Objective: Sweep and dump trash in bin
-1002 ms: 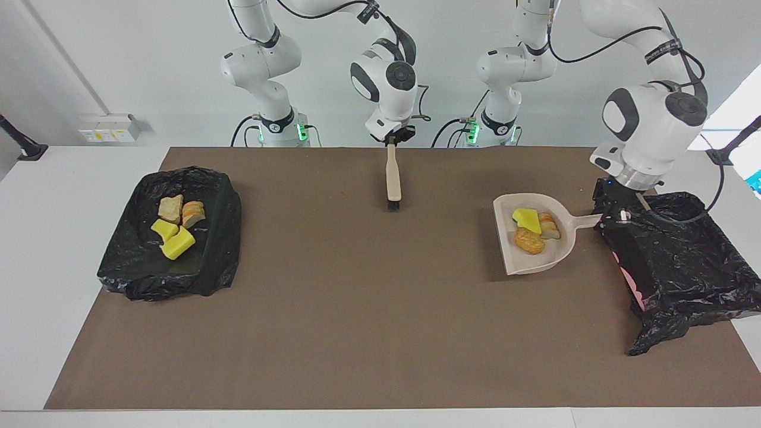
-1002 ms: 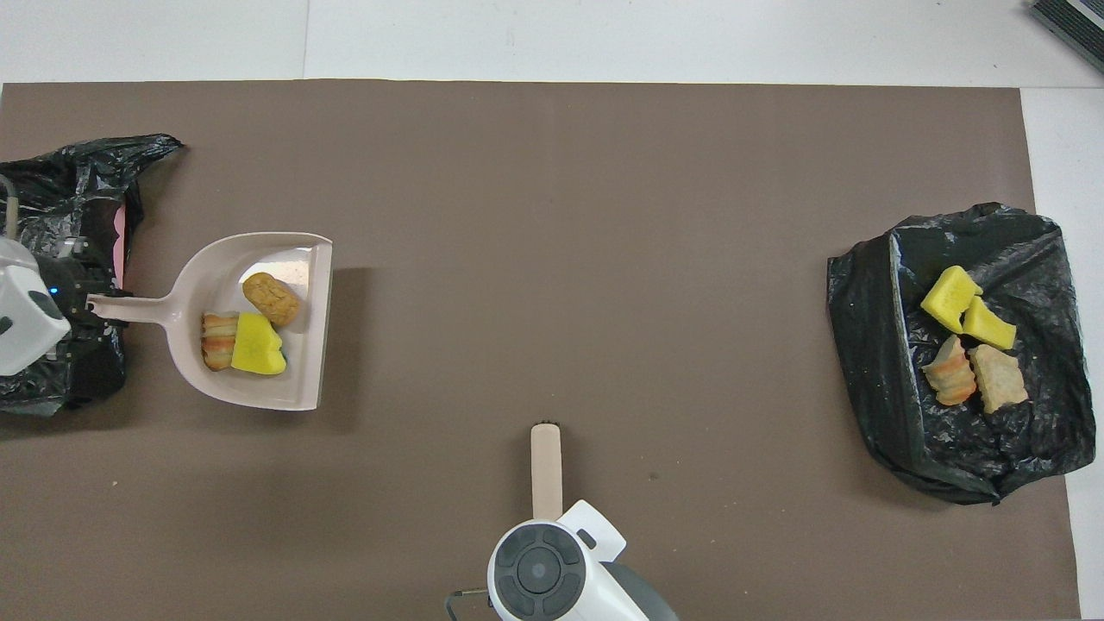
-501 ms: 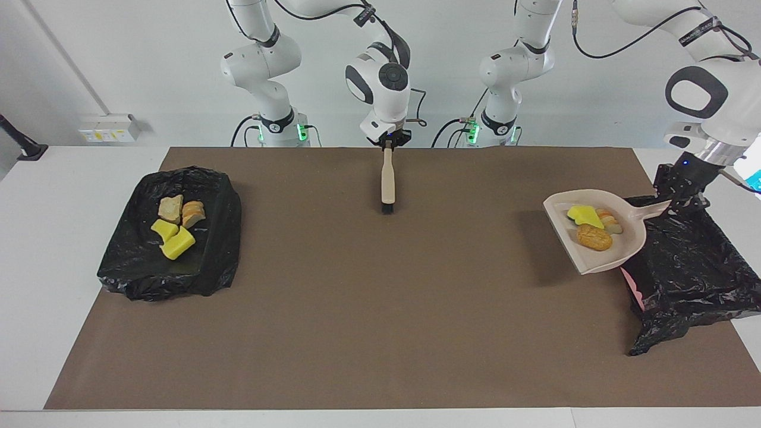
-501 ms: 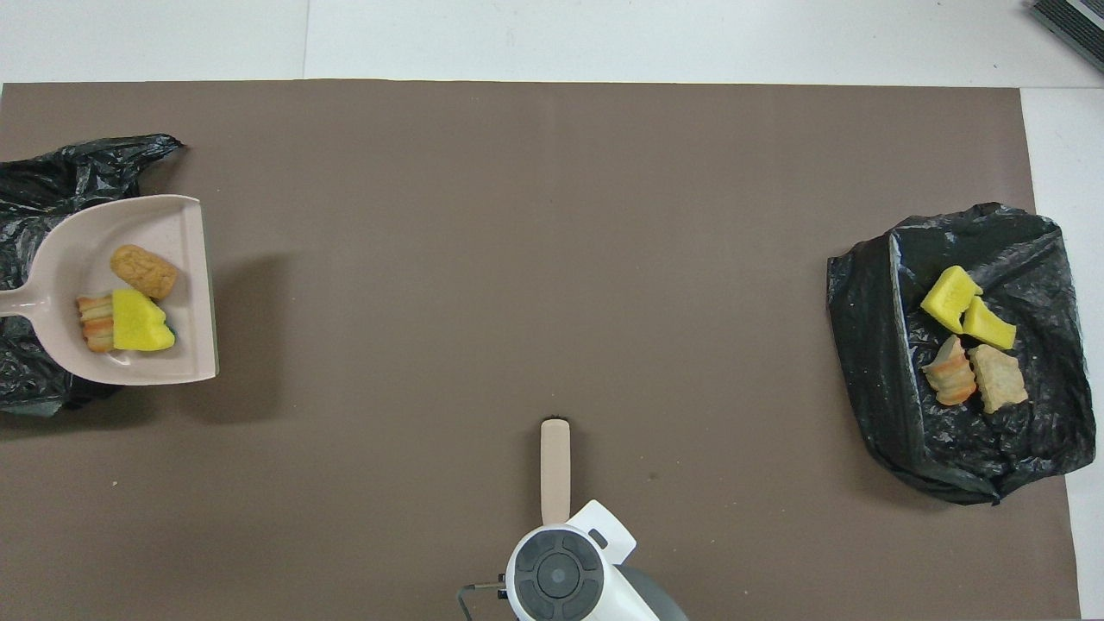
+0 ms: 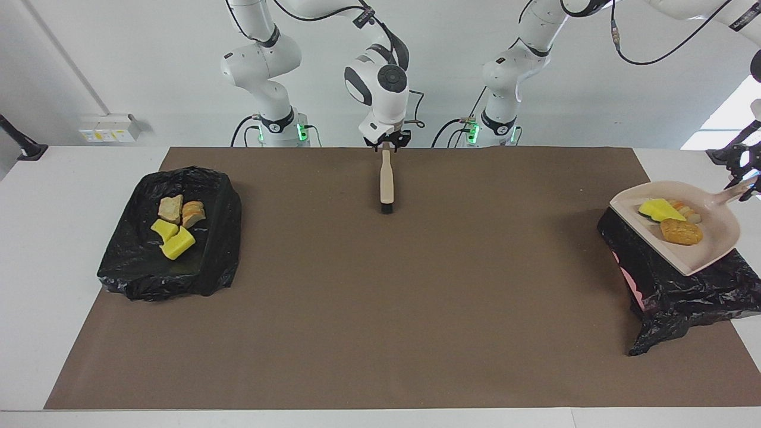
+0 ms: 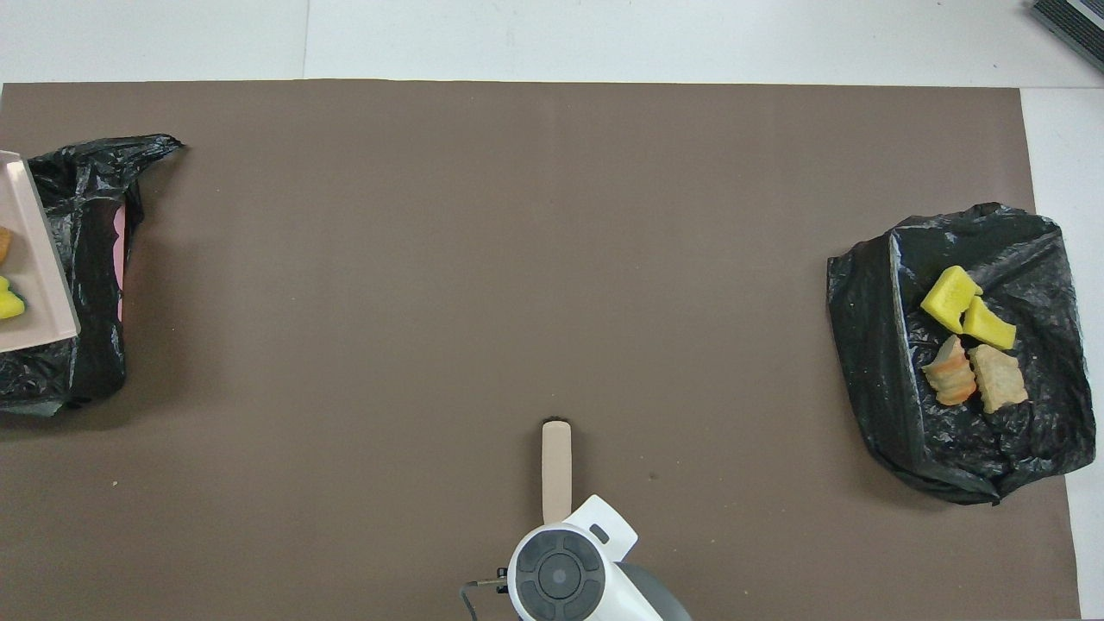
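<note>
Left gripper (image 5: 746,178) fingers clamp the beige plastic dustpan (image 5: 707,238) by its handle, over the black-bagged bin (image 5: 672,285), so its trash chunks (image 5: 669,220) drop in. Right gripper (image 5: 386,145) over the brown surface (image 5: 380,297); can't tell whether its fingers grip the beige brush (image 5: 386,181).

A: The flat brown table mat (image 5: 380,297) looks matt, like paper or felt, faintly speckled. The crinkled black bin liner (image 5: 684,285) at the left arm's end is thin glossy plastic.

B: So is the black bag-lined tray (image 5: 220,238) at the right arm's end. The pale beige scoop-shaped dustpan (image 5: 713,238) seems smooth matt plastic, like the beige long-handled brush (image 5: 386,178). The bright yellow chunks (image 5: 171,239) look porous, foamy; the white arm shells (image 5: 380,83) glossy
</note>
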Controlling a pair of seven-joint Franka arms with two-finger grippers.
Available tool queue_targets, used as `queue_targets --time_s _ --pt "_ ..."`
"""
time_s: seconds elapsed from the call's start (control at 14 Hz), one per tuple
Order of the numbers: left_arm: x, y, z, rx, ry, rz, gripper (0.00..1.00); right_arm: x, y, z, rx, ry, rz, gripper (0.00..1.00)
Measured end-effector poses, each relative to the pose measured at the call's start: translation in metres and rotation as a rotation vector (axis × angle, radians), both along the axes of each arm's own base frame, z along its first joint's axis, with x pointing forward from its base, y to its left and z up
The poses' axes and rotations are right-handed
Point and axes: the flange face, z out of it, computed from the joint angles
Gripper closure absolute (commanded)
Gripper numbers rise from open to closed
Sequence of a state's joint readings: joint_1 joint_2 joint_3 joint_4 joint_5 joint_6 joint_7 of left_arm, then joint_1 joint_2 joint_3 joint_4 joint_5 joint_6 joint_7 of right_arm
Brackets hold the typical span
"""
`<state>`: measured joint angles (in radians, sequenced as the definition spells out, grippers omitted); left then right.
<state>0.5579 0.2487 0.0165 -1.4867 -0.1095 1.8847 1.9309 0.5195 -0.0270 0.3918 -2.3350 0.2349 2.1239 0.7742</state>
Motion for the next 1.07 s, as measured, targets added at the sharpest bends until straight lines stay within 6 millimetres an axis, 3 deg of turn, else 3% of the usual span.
queue_targets --time_s 0.14,0.29,0.64,0.86,1.07 --pt "0.007 0.015 0.005 0.086 0.020 -0.007 1.00 0.022 -0.005 0.011 -0.001 -0.059 0.004 0.00" --pt "0.014 0.025 0.012 0.184 0.044 -0.024 1.00 0.065 -0.020 0.035 0.006 -0.137 -0.027 0.00" --pt "0.018 0.030 0.016 0.402 0.149 -0.086 1.00 0.170 -0.085 0.106 -0.008 -0.336 -0.111 0.00" --pt "0.031 0.022 0.017 0.529 0.178 -0.125 1.00 0.203 -0.114 0.150 -0.018 -0.367 -0.119 0.00" --pt "0.043 0.005 0.020 0.627 0.205 -0.116 1.00 0.217 -0.135 0.198 -0.038 -0.356 -0.137 0.00"
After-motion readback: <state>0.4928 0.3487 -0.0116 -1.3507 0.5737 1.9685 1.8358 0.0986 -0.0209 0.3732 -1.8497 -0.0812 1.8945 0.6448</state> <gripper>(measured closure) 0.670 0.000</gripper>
